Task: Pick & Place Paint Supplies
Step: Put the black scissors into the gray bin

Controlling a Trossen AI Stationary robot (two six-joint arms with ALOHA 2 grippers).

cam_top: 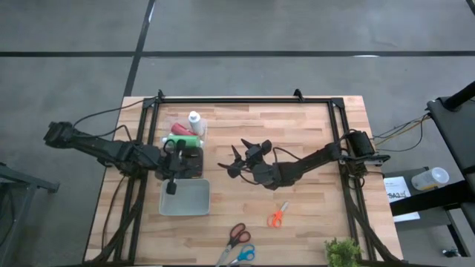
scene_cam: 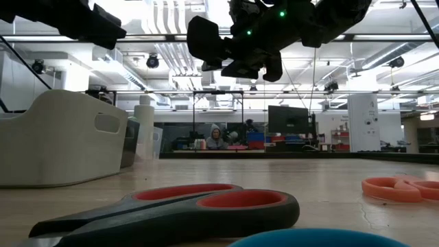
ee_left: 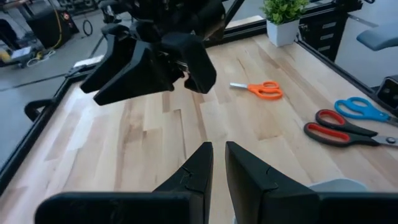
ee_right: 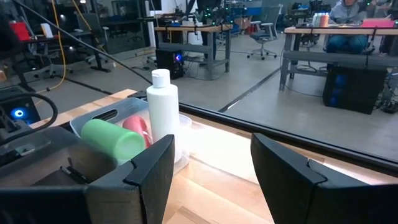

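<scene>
Room: a big workshop with ceiling lights is stretching out behind a pale wooden worktop (cam_top: 297, 141), framed by black rails.

High view: the left tool (cam_top: 171, 165) is hanging over the far edge of a grey tray (cam_top: 194, 204), and that tray looks empty. The white bottle (cam_top: 194, 122), red bottle (cam_top: 180, 129) and green bottle (cam_top: 185, 141) are bunching together in a clear tub near the far left of the worktop, just beyond the left tool. The right tool (cam_top: 236, 160) is hovering mid-worktop, well apart from them. Orange scissors (cam_top: 277, 216) and a red pair (cam_top: 237, 235) are lying nearer the front, beside a small plant (cam_top: 342, 252). No brushes are showing from here.

Low view: the red scissors are filling the foreground, the grey tray is sitting at the left, and one tool is hanging overhead, well clear of the wood.

Left wrist view: the left tool's fingers (ee_left: 199, 174) are standing narrow with a thin gap, gripping nothing, and the other arm is looming ahead.

Right wrist view: the right tool's fingers (ee_right: 152, 165) are spread wide and empty, framing the white, green and red bottles ahead.

Progress: I'd judge this nearly or fully done, with all three bottles already in the clear tub.
</scene>
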